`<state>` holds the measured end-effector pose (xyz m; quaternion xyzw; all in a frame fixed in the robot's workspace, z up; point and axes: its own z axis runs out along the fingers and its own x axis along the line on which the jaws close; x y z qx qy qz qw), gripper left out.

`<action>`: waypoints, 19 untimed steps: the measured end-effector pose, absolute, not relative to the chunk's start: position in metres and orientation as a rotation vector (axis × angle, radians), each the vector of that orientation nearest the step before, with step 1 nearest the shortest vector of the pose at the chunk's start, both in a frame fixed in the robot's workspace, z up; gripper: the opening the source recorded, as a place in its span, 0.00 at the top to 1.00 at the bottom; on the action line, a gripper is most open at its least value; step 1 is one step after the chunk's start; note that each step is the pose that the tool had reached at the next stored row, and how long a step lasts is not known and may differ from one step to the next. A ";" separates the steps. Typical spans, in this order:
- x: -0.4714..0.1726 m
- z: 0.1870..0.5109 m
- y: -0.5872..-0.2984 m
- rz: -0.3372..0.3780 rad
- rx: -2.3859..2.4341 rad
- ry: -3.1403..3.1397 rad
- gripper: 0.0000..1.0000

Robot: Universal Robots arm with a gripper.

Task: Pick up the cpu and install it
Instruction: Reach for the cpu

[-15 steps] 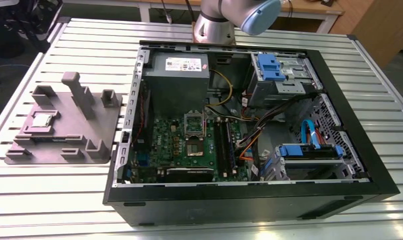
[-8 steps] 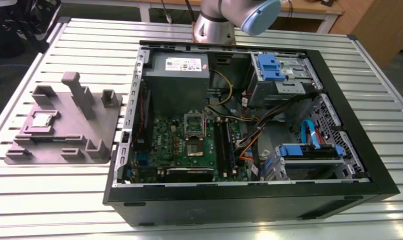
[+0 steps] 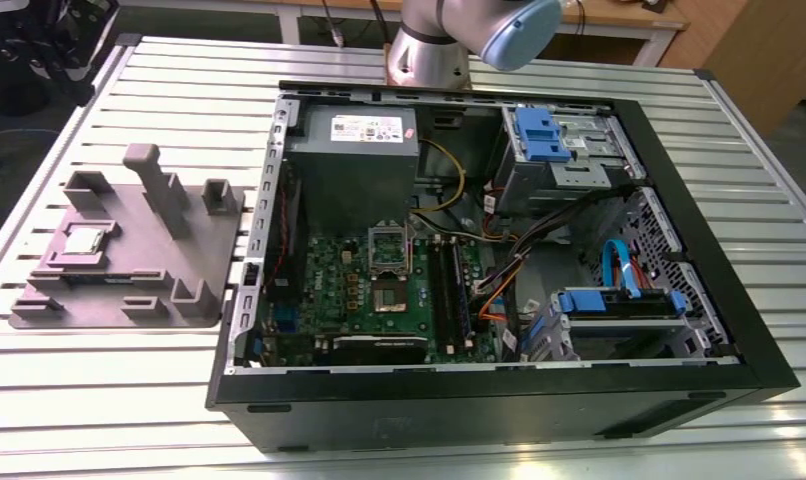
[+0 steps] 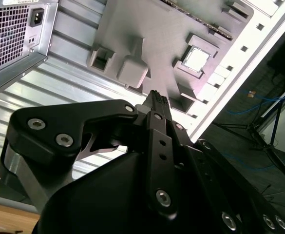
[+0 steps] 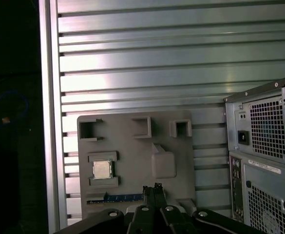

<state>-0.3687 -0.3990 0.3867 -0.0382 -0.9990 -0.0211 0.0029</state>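
Currently pinched shut, fingertips together and gripping nothing: the gripper (image 4: pixel 157 95) (image 5: pixel 151 187), hanging above the near edge of the grey fixture plate (image 4: pixel 147 24) (image 5: pixel 132 151) in both wrist views. Seated flat in a square pocket of that plate, silvery top up and clear of the fingers: the cpu (image 4: pixel 197 59) (image 5: pixel 102 169). Just beside the cpu pocket in the first wrist view, lying in a slot: a thin blue-green strip (image 5: pixel 115 198).

At the exterior view's left, resting on the slatted aluminium table (image 3: pixel 110 400): the same plate (image 3: pixel 116 300), with the cpu (image 3: pixel 83 240) in its left half, near an upright grey post (image 3: pixel 156 185). Filling the centre and right of that frame: the open computer case (image 3: pixel 510 405), holding the green motherboard (image 3: pixel 350 290), the silver socket frame (image 3: pixel 387 262) near the board's middle and the grey power supply (image 3: pixel 356 150) higher in the frame. Well apart, cpu and socket frame. At top centre of the exterior view: the robot arm (image 3: pixel 437 45), silver with a blue joint cap.
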 end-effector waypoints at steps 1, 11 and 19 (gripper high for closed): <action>-0.369 0.387 -0.399 -0.066 -0.120 -3.133 0.90; -0.381 0.387 -0.399 -0.066 -0.120 -3.133 0.90; -0.389 0.387 -0.399 -0.066 -0.120 -3.133 0.90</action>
